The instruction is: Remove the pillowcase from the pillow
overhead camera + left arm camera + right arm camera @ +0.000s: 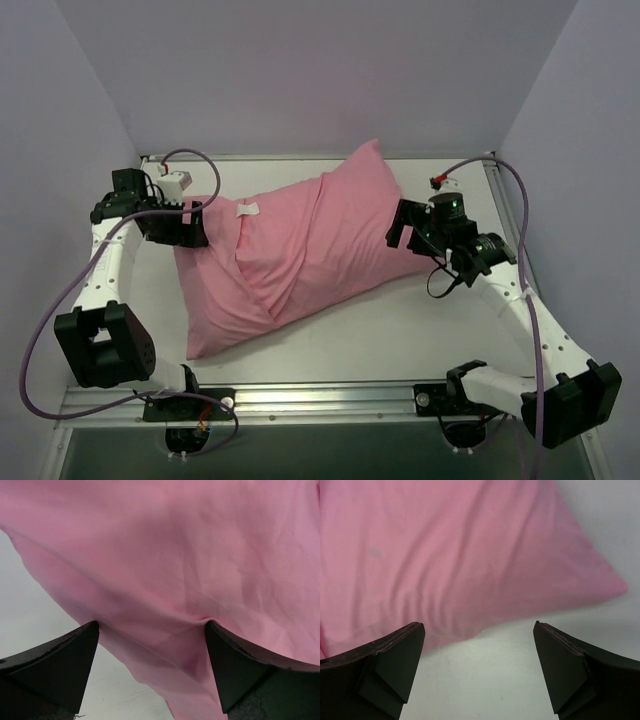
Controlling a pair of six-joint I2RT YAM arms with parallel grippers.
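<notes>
The pink pillowcase (pixel 300 250) lies diagonally across the white table (pixel 380 330), puffed up with the pillow inside it. The pillow itself is hidden, except a small white tag (pixel 247 210) on top near the left end. My left gripper (pixel 197 225) is open at the pillowcase's left end. In the left wrist view, the left gripper (pixel 151 625) has its jaws wide apart with a fold of pink fabric (pixel 200 555) between them. My right gripper (pixel 403 228) is open at the right side. In the right wrist view, the right gripper (pixel 478 625) is over the pillowcase edge (pixel 445 555).
A small white box with a red wire (pixel 172 184) sits on my left wrist. A small connector (pixel 440 181) sits on my right wrist. Grey walls close in three sides. A metal rail (pixel 320 398) runs along the near edge.
</notes>
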